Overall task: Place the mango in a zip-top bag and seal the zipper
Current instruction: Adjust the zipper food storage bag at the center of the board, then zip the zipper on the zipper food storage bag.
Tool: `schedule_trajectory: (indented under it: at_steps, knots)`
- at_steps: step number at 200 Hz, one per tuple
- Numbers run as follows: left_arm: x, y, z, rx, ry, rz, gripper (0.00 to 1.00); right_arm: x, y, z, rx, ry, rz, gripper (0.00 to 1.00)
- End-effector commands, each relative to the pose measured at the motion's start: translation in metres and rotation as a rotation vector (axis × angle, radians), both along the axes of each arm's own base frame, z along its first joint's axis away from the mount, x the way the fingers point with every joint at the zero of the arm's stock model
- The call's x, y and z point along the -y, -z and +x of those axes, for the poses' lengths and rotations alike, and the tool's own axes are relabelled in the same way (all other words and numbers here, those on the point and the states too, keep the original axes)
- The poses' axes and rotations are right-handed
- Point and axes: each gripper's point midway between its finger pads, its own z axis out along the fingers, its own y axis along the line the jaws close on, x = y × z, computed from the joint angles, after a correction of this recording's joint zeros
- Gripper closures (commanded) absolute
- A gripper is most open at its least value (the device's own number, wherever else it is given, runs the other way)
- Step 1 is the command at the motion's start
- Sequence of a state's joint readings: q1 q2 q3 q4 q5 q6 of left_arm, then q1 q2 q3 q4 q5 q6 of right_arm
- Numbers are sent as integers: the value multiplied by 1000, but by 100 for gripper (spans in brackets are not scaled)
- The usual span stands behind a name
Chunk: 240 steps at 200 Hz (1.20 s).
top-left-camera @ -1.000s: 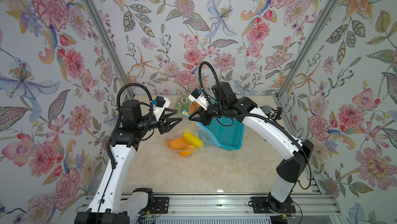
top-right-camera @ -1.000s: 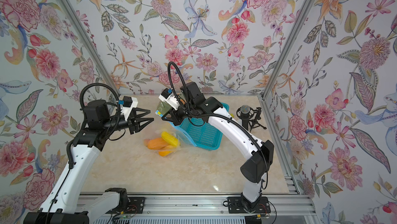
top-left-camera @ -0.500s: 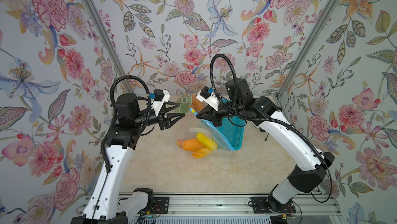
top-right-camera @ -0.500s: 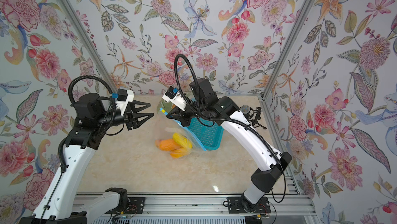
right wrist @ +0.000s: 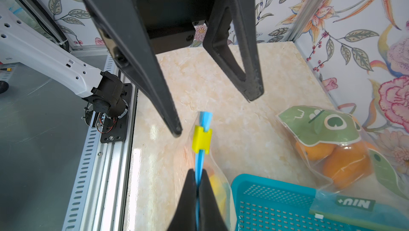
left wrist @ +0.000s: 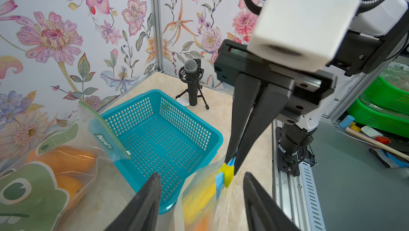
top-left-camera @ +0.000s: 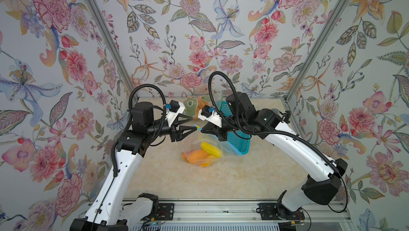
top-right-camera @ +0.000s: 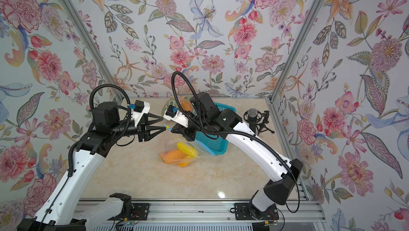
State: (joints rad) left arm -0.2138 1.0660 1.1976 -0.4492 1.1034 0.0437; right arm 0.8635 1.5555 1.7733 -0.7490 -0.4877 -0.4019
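- The marble tabletop (top-left-camera: 166, 179) lies under everything, boxed in by flowered walls.
- The right gripper (right wrist: 197, 174) reaches in from the basket side. Its fingers are pressed together on the blue zipper strip (right wrist: 204, 119) of the zip-top bag, and the bag hangs from that pinch.
- The left gripper (left wrist: 200, 175) faces it tip to tip, its fingers spread apart and holding nothing.
- A teal basket (left wrist: 163, 134) with nothing in it stands toward the back right of the table, just behind the hanging bag.
- A frog-printed bag (right wrist: 321, 130) of oranges lies by the rear wall beside the basket. Its green top edge laps over the basket's rim.
- The zip-top bag (top-left-camera: 205, 145) is clear. Its top is lifted off the table and its lower end hangs above the marble in front of the basket, between the two arms.
- The mango (top-left-camera: 199, 156) lies inside that bag at its lower end, showing as orange and yellow pieces.
- A microphone (top-right-camera: 253, 117) on a small tripod stands in the far right corner, well apart from the bags.
- The yellow slider (right wrist: 201, 141) sits on the strip near its free end, at the mouth of the left gripper's gap, and touches neither finger.
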Motion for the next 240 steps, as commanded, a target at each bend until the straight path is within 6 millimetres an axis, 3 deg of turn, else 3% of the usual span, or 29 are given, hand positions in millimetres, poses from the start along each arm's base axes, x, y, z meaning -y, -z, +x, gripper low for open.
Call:
schedule_trajectory:
  at_steps: [1, 38, 63, 84, 101, 128, 133, 143, 150, 208, 240]
  knots:
    - [-1, 1, -10, 17, 15, 1, 46, 2, -21, -3, 73, -14, 60, 100]
    - [2, 4, -18, 5, 62, -9, 56, 2, -21, -3, 74, -15, 64, 100]
    - [3, 3, -20, -1, 81, -17, 69, 1, -20, -3, 72, -14, 66, 100]
    - [4, 1, -22, 3, 104, -23, 90, 1, -20, 0, 78, -3, 65, 100]
    - [4, 0, -22, 15, 101, -19, 100, 0, -19, 1, 77, 0, 66, 100]
    - [3, 0, -21, 26, 87, -11, 100, 2, -16, 4, 47, 13, 69, 95]
    - [3, 0, -21, 31, 85, -11, 100, 2, -16, 4, 36, 13, 72, 89]
    - [2, -2, -22, 45, 79, -11, 100, 4, -16, 7, -1, 22, 83, 64]
    - [1, -3, -23, 57, 71, -9, 100, 5, -18, 10, -30, 28, 100, 58]
    - [4, -6, -27, 73, 86, -4, 100, -1, -47, 7, -164, -70, 248, 61]
    - [4, -11, -31, 94, 97, -6, 100, -13, -50, -2, -228, -142, 263, 58]
